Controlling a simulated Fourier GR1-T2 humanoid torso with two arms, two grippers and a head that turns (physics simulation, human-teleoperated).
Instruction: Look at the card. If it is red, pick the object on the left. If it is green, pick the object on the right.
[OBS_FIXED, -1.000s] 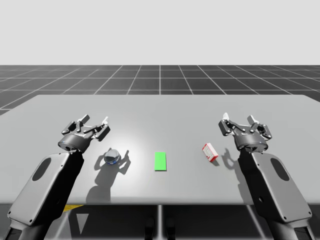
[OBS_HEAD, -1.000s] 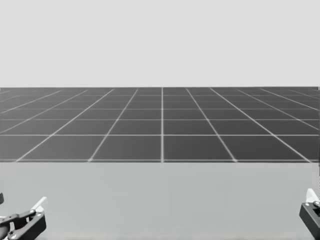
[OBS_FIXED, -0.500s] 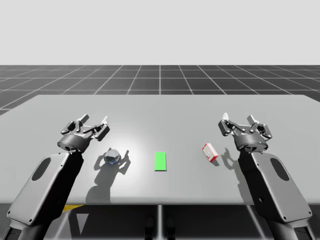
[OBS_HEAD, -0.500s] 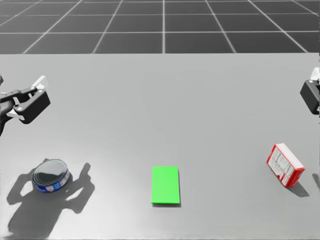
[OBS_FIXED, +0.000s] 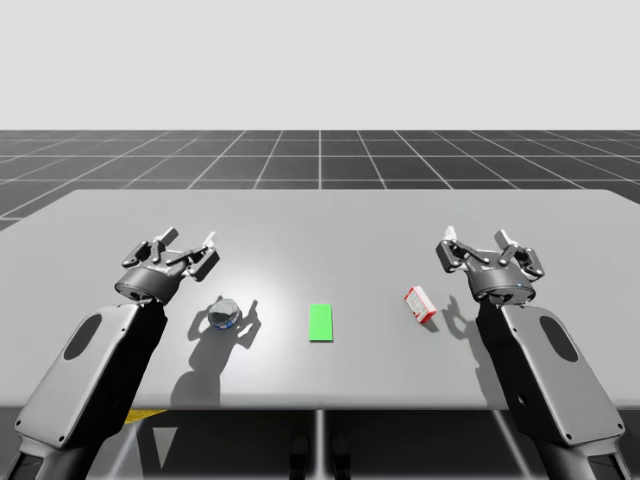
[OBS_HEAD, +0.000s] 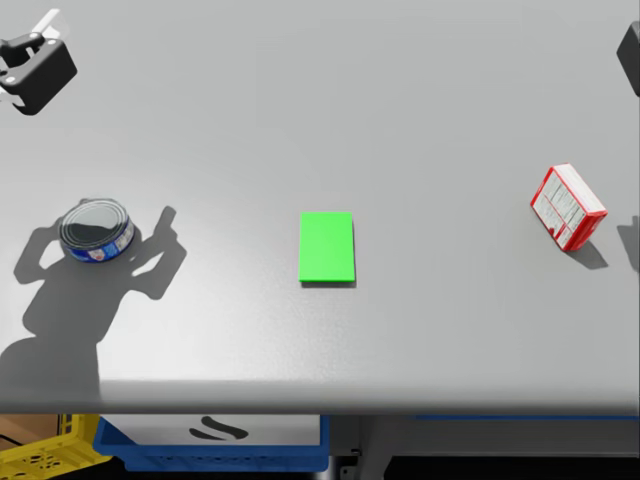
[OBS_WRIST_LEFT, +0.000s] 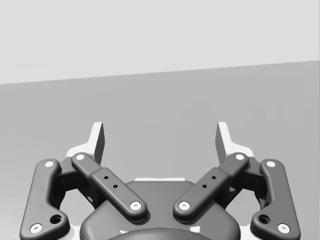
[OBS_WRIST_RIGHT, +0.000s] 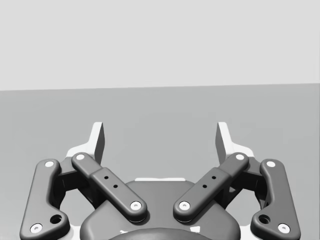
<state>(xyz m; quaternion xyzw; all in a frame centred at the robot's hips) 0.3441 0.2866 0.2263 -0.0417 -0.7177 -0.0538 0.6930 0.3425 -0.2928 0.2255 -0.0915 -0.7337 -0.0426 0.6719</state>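
High view: fixed above near side of flat grey table, faces far edge and dark gridded floor beyond. Wide and distant; my arms enter from bottom edge.
Head view: steep downward look at table's near half, closer in; near edge and blue bin below it included.
Shared by both: flat green rectangular card, short round blue-labelled can, small red-and-white box.
Left wrist view: along left gripper, low over bare tabletop toward horizon.
Right wrist view: same setting along right gripper.
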